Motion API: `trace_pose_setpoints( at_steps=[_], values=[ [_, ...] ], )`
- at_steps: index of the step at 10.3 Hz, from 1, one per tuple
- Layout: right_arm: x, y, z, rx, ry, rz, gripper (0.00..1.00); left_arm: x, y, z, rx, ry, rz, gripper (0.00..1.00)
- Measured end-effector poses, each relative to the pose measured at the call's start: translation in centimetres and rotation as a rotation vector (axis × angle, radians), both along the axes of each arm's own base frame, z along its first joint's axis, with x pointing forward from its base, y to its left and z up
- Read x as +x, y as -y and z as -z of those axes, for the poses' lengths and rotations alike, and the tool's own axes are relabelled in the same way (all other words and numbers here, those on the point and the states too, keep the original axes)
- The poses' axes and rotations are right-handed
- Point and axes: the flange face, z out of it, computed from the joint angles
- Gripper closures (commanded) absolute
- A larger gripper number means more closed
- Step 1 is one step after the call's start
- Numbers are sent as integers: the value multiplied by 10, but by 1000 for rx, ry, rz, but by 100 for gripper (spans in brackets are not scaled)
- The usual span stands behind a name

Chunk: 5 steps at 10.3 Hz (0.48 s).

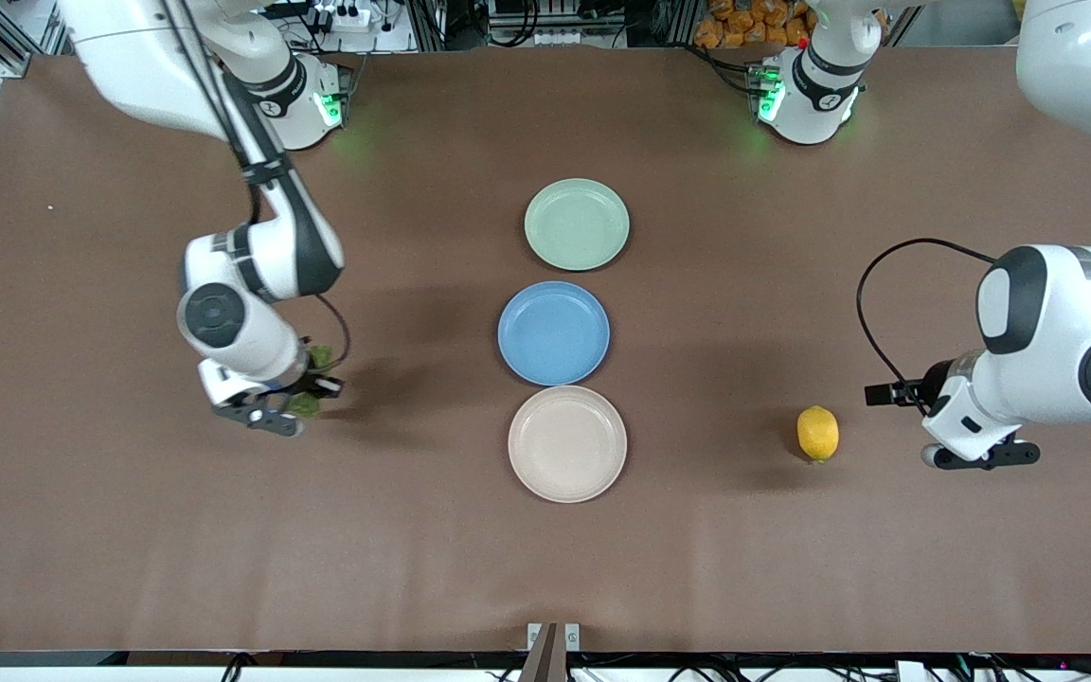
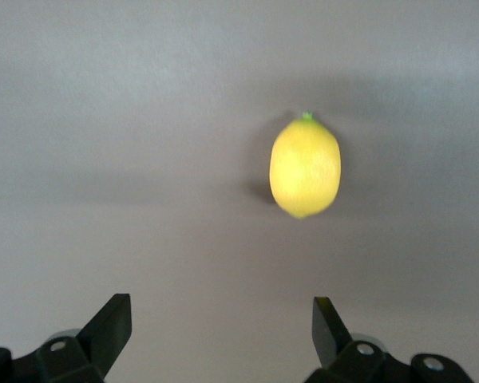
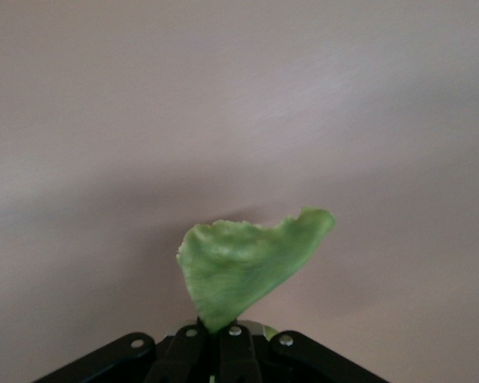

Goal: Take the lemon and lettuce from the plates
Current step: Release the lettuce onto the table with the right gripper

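Brown table (image 1: 545, 568) is seen with three plates lined up at its middle: mint green plate (image 1: 577, 224) farthest from the front camera, blue plate (image 1: 554, 332) in between, beige plate (image 1: 567, 443) nearest. All three are seen bare. Right gripper (image 1: 292, 409) is held low over the table toward the right arm's end, fingers pinched on the lettuce (image 3: 251, 263), leaf sticking out past the fingertips. Left gripper (image 1: 981, 457) is held over the table toward the left arm's end, fingers (image 2: 112, 327) spread wide, nothing gripped. Lemon (image 1: 817, 433) is found lying on the table between the beige plate and the left gripper, apart from both.
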Motion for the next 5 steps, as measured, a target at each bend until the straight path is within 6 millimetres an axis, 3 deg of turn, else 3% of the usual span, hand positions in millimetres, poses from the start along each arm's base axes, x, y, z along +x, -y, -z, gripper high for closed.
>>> trace_pose_setpoints(
  at_steps=[1,2,3,4,5],
  values=[
    [5,43,1,2,-8,-17,91,-11,4,2,2,-1,8,0],
    [7,80,2,5,-16,-26,59,-24,8,9,0,7,14,0],
    [7,106,5,7,-24,-31,14,-38,16,16,-11,7,19,0],
    [6,120,7,8,-28,-27,0,-49,27,19,-23,4,22,0],
    [6,122,8,8,-30,-24,0,-53,36,17,-29,10,13,0]
  ],
)
